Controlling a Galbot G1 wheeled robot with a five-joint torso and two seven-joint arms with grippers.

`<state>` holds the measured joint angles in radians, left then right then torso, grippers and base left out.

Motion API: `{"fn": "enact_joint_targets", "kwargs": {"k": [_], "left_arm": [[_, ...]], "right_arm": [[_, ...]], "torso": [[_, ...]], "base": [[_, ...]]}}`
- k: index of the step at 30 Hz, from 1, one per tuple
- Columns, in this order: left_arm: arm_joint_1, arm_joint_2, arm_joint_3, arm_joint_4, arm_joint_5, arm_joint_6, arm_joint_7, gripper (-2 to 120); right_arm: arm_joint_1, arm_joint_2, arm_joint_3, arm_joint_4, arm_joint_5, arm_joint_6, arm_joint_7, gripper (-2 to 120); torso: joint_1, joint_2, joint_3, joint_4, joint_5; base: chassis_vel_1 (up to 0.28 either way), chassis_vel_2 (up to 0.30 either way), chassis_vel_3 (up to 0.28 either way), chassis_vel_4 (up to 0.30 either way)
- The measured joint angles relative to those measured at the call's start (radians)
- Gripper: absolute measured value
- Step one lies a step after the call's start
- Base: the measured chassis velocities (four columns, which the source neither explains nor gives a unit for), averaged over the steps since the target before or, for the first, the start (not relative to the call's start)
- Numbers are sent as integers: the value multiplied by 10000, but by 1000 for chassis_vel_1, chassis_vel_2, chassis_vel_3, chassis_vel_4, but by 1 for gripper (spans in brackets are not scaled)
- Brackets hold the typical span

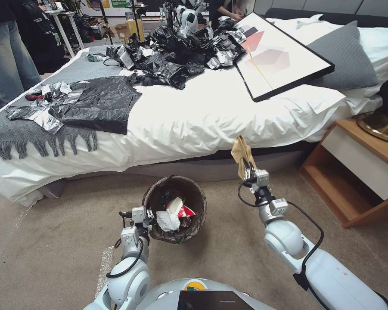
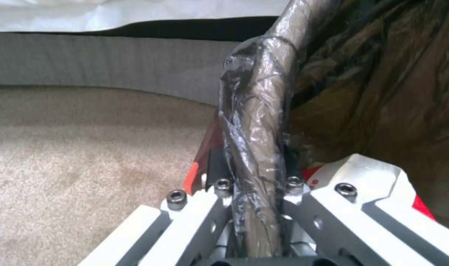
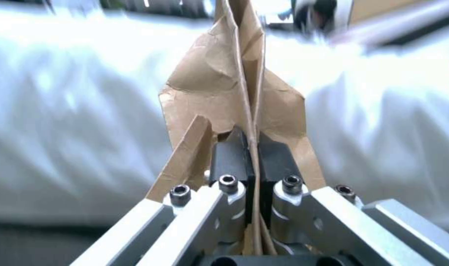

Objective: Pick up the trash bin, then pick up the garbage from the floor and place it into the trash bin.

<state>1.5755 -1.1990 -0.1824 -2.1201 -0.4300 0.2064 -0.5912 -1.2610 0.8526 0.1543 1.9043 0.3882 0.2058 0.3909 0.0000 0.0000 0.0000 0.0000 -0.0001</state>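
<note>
Below, left gripper (image 1: 148,216) clamped on trash bin (image 1: 194,196) rim, right gripper (image 1: 246,167) pinching brown paper bag (image 1: 242,150), bin's outside visible.

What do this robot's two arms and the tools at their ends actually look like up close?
Both arms are glossy white-grey shells with rounded, ball-like joints and black cables looping loosely alongside. Small boxy silver modules sit near each wrist. The left tool and the right tool are bare silver metal linkages fastened with dark hex bolts; the right one's fingertips are flat black pads.
</note>
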Motion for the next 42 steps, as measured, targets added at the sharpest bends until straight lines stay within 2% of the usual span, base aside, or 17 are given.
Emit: {"fn": "enact_joint_targets", "kwargs": {"k": [1, 7, 9, 12, 13, 15, 22, 27, 31, 42], "left_arm": [[0, 0, 0, 0, 0, 0, 0, 2], [12, 2, 105, 58, 17, 14, 34, 2], [12, 2, 112, 64, 22, 16, 36, 2], [-4, -11, 186, 124, 37, 44, 55, 2], [-4, -11, 186, 124, 37, 44, 55, 2], [-11, -43, 227, 139, 53, 61, 64, 2], [-15, -38, 244, 139, 76, 73, 71, 2], [-23, -46, 250, 137, 81, 76, 74, 2], [-29, -67, 258, 132, 100, 77, 75, 2], [-46, -78, 256, 116, 105, 78, 76, 2]], "right_arm": [[0, 0, 0, 0, 0, 0, 0, 0], [198, 19, 279, 1855, 140, -172, -120, 0], [230, 4, 280, 2047, 172, -172, -206, 0], [431, -153, -18, 3062, 474, -70, -1027, 0], [431, -153, -18, 3062, 474, -70, -1027, 0], [493, -282, -411, 3370, 565, 94, -1676, 0], [589, -750, -1218, 3446, 735, 356, -2855, 0], [666, -993, -1652, 3342, 768, 458, -3121, 0], [888, -1198, -2425, 3088, 851, 600, -3493, 0], [1113, -1135, -3243, 2638, 921, 753, -3771, 0]], "torso": [[0, 0, 0, 0, 0], [0, 0, 0, 0, 0], [0, 0, 0, 0, 0], [0, 0, 0, 0, 0], [0, 0, 0, 0, 0], [0, 0, 0, 0, 2], [0, 0, 0, -1, 1], [0, 0, 0, -1, 1], [0, 0, 0, 0, 1], [0, 0, 0, -1, 0]], "base": [[0, 0, 0, 0], [0, 0, 0, 0], [0, 0, 0, 0], [0, 0, 0, 0], [0, 0, 0, 0], [0, 0, 0, 0], [0, 0, 0, 0], [0, 0, 0, 0], [0, 0, 0, 0], [0, 0, 0, 0]]}}
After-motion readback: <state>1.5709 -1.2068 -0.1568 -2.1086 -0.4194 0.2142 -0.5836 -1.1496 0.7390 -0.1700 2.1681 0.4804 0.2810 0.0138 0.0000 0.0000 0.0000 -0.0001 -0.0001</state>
